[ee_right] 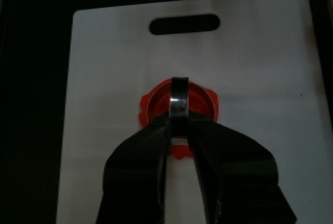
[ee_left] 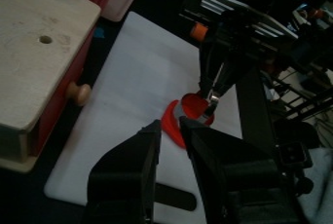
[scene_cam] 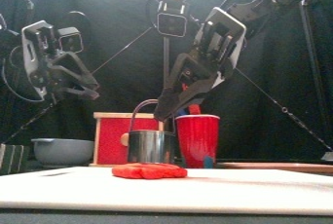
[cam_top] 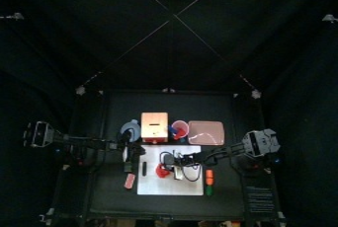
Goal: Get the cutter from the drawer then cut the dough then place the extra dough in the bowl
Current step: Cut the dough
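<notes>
The round metal cutter with a wire handle (scene_cam: pixel 150 146) is at the flat red disc of dough (scene_cam: pixel 150 171), near the middle of the white cutting board (scene_cam: pixel 247 191). My right gripper (ee_right: pixel 178 123) has its fingers closed on the top of the arched wire handle. In the right wrist view the ring sits straight over the dough, with red showing around its rim. From the front, the cutter's lower rim comes down to the top of the dough. I cannot tell whether it presses in or only touches. My right arm reaches in from the right and comes down over the board, so the right gripper (scene_cam: pixel 160 111) hangs just above the cutter.

My left gripper (ee_left: pixel 170 126) hovers above the left part of the board. Its fingers are partly open and hold nothing. In the front view it (scene_cam: pixel 85 84) is clear of the board and well to the left of the cutter.

Behind the board stands the pale wooden box with a red drawer front (scene_cam: pixel 115 135), and the drawer front looks flush with the box. The blue-grey bowl with two small handles (scene_cam: pixel 61 150) sits just left of the box, off the board on the black table (cam_top: pixel 99 187). A red cup (scene_cam: pixel 198 142) stands behind the cutter, to its right. The flat pink tray (cam_top: pixel 208 130) lies at the back right, beside the box.
</notes>
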